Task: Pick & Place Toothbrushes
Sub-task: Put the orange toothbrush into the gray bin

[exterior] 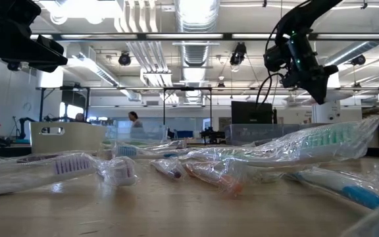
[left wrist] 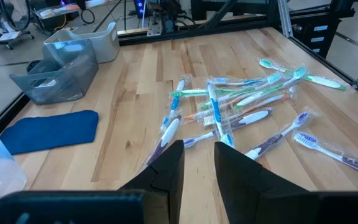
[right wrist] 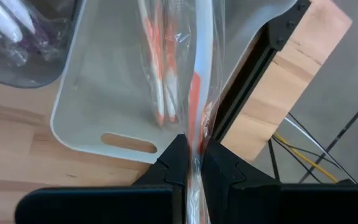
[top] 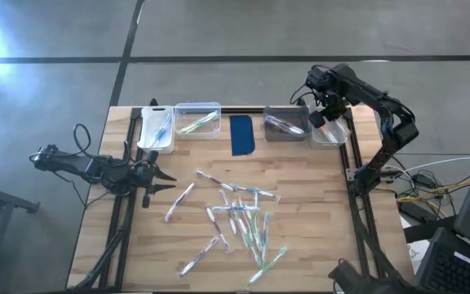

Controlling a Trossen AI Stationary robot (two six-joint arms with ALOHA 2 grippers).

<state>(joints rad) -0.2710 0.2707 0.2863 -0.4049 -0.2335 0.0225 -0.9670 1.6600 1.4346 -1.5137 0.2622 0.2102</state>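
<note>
Gripping right hand [right wrist: 191, 163], wrapped red-orange toothbrush [right wrist: 197, 81]

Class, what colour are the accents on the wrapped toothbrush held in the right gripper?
Red-orange on a white wrapped toothbrush, seen best in the right wrist view.

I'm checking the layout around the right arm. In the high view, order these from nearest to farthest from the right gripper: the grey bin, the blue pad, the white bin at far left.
1. Grey bin, just left of the right gripper along the back edge.
2. Blue pad, mid back edge, left of the grey bin.
3. White bin, far left end of the row.
</note>
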